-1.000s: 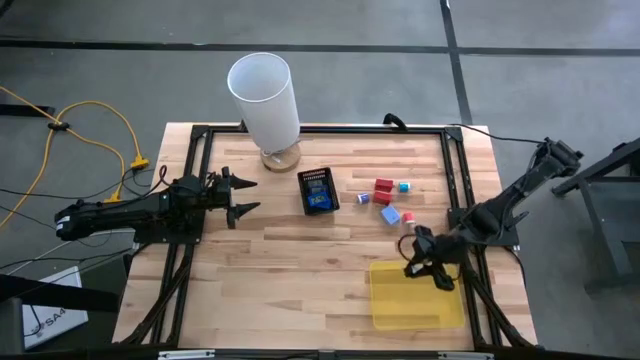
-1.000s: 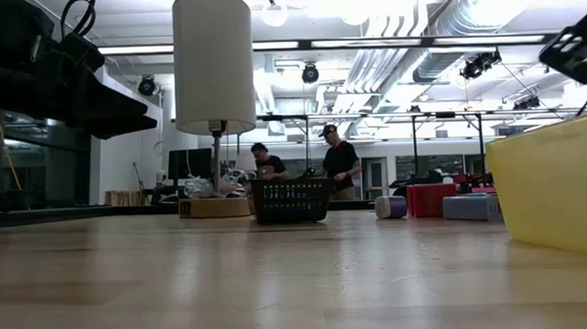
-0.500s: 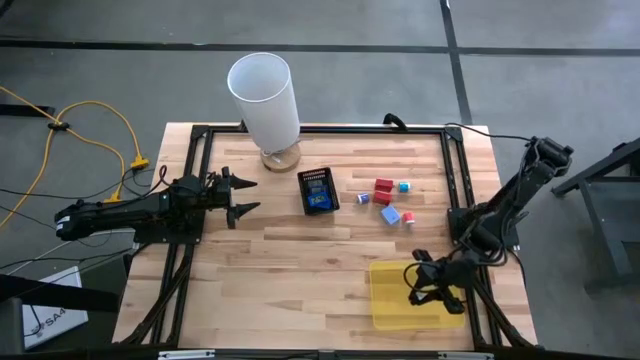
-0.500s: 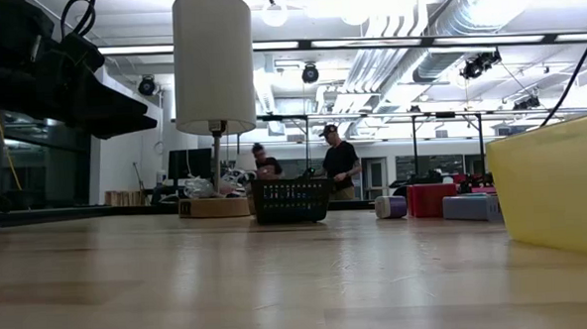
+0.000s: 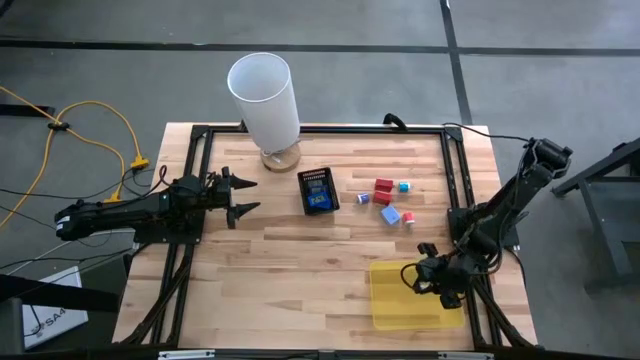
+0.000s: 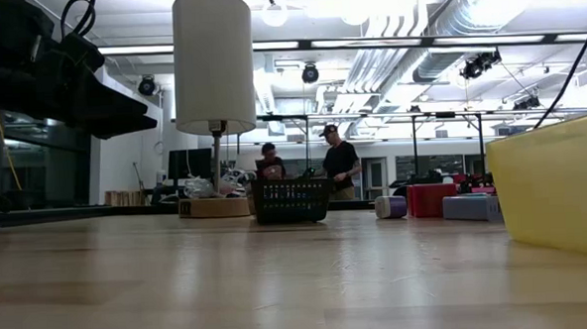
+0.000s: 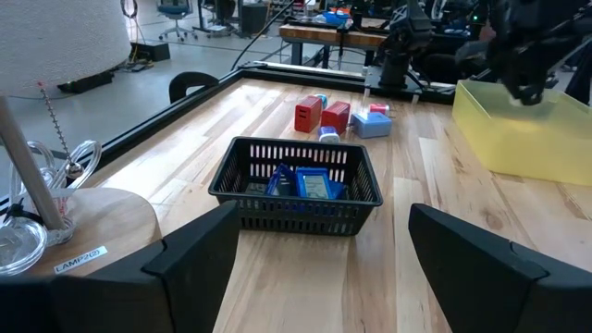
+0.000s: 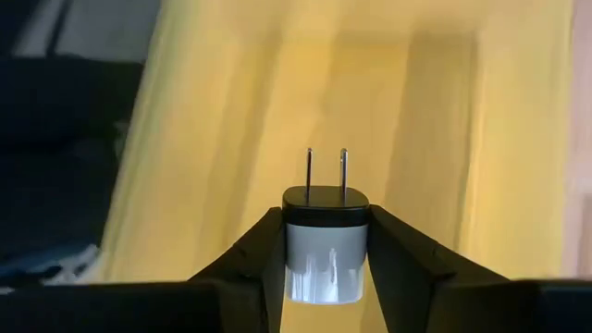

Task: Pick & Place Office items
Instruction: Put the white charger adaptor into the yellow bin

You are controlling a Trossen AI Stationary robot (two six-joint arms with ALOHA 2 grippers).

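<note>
My right gripper [image 8: 326, 254] is shut on a small white plug adapter [image 8: 324, 264] with a black face and two metal prongs. It hangs over the far right part of the yellow tray [image 5: 400, 312], where my right gripper [image 5: 428, 280] shows in the high view. More office items lie on the table right of centre: red [image 5: 384, 187], white/teal [image 5: 404, 186], purple [image 5: 362, 198] and pale blue [image 5: 390, 214] blocks. The black mesh box [image 5: 319, 191] holds blue pieces. My left gripper [image 5: 245, 197] waits open at the table's left, pointing level at the box. My right gripper pinches the adapter's two opposite sides [image 8: 290, 248] between its two fingers. The fingers slant down toward the tray. The black face and prongs [image 8: 326, 171] point away from the wrist, past the fingertips. The adapter is lifted clear of the tray.
A lamp with a tall white shade [image 5: 263, 95] stands on a wooden base at the far edge, left of centre. A black frame [image 5: 455, 180] runs around the table top. People stand in the room behind the table [image 6: 341, 162].
My right gripper, still shut on the adapter, has swung toward the table's near edge and sunk, from the tray's far edge to above the tray. It has rolled slightly.
</note>
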